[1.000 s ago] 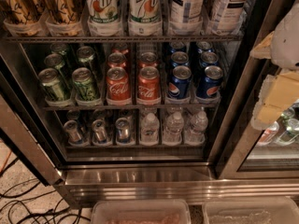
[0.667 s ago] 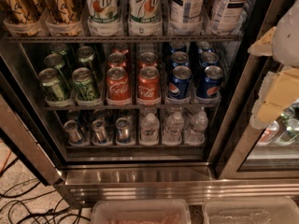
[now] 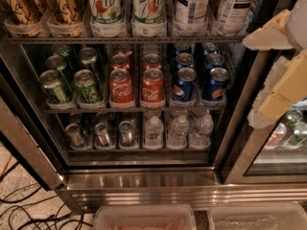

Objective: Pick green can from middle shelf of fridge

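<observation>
Several green cans stand in two lanes at the left of the middle shelf (image 3: 134, 109); the front two are one green can (image 3: 55, 87) and another (image 3: 88, 86). Red Coca-Cola cans (image 3: 122, 88) and blue Pepsi cans (image 3: 184, 85) fill the lanes to their right. The fridge (image 3: 144, 180) has a steel frame and a dark interior. My gripper (image 3: 250, 83), with pale yellowish fingers (image 3: 269, 33), is at the right edge of the view, in front of the fridge's right frame. It is open, empty, and far to the right of the green cans.
Tall 7up bottles (image 3: 104, 8) and tea bottles stand on the rack above. Small cans and water bottles (image 3: 178, 131) are on the rack below. A second compartment with cans (image 3: 283, 135) is at the right. Cables (image 3: 29, 210) lie on the floor; two plastic bins (image 3: 144, 218) sit in front.
My gripper has shifted slightly left and up at the right edge of the view. The cans and shelves have not moved.
</observation>
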`<state>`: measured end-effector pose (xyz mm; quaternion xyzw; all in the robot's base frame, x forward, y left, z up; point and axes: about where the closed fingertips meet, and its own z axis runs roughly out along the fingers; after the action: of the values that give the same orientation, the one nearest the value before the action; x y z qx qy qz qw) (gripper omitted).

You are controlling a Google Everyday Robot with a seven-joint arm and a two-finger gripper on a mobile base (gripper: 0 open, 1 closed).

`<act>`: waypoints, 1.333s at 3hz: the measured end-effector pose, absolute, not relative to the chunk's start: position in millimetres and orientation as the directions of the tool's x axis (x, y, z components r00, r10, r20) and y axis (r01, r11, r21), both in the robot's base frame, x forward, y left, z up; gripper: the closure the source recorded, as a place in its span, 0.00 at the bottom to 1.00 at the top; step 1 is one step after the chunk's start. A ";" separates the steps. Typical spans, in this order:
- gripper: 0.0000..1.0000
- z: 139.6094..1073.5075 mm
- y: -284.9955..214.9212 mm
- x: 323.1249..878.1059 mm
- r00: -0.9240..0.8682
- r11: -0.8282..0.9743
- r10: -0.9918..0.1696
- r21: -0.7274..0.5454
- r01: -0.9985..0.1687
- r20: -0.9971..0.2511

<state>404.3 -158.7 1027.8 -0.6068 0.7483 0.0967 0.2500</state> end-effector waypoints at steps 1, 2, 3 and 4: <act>0.00 1040.0 -138.5 397.7 -0.110 0.225 -0.823 -0.142 -0.964 -0.557; 0.00 1040.9 -138.0 398.0 -0.109 0.227 -0.822 -0.147 -0.963 -0.559; 0.00 1021.1 -136.2 397.6 -0.109 0.230 -0.839 -0.166 -0.959 -0.534; 0.00 977.4 -128.7 397.6 -0.098 0.237 -0.837 -0.196 -0.952 -0.539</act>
<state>397.6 -128.7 977.4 -0.6092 0.7338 0.1016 0.2830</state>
